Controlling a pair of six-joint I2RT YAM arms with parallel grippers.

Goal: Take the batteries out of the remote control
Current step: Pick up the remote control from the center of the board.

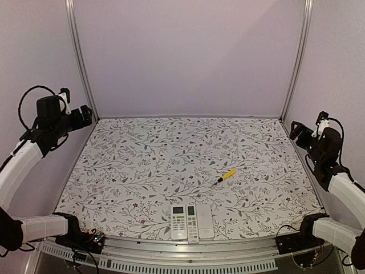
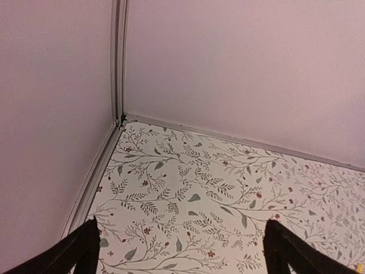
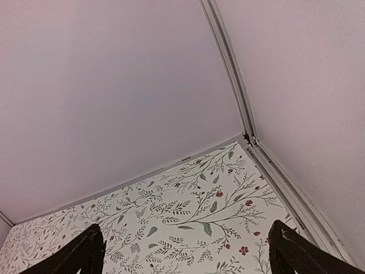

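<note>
Three white remote controls lie side by side at the table's near edge: a wide one with a display (image 1: 178,221), a narrow one (image 1: 192,222) and a plain-faced one (image 1: 205,221). No batteries show; they are hidden or out of view. My left gripper (image 1: 86,116) hangs high at the far left by the wall, open and holding nothing, far from the remotes. In the left wrist view the left gripper (image 2: 182,235) looks onto the back left corner. My right gripper (image 1: 296,130) is raised at the far right, also open and holding nothing. In the right wrist view the right gripper (image 3: 187,235) faces the back right corner.
A yellow-handled screwdriver (image 1: 226,176) lies on the floral table cover (image 1: 171,154), right of centre and beyond the remotes. Pale walls with metal corner posts (image 1: 80,57) close the table on three sides. Both arm bases sit at the near edge.
</note>
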